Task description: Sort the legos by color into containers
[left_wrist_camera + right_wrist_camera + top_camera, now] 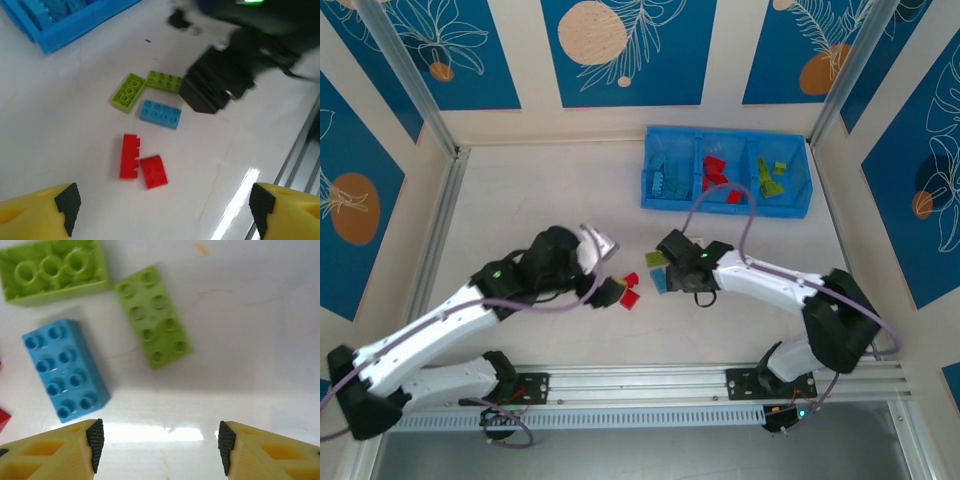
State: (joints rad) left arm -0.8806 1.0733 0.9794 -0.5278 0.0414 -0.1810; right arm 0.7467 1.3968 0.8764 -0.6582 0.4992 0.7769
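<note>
Five loose legos lie on the tabletop (540, 200) between my two tools. Just ahead of my right tool (157, 445) sits a green brick (154, 317), bumps up. A blue brick (65, 369) is ahead of that tool's left finger (75, 450). A flipped green brick (52, 271) lies a bit farther out on the same side. Two red bricks (130, 156) touch each other just ahead of my left tool (164, 205).

Both tools have their fingers spread apart, and nothing is between them. I am not holding any brick.

I think I am at the picking step. The right tool hangs over the green brick, so that one looks like my next pick. I need to go down, get one finger on each long side, and squeeze. The blue brick is near, so I must not bump it.

The blue tray (720, 208) is well beyond the right tool. It has three boxes in a row. One holds blue ones (670, 180), the middle holds red ones (717, 172), and the last holds green ones (772, 180). The green brick goes in that last box.
</note>
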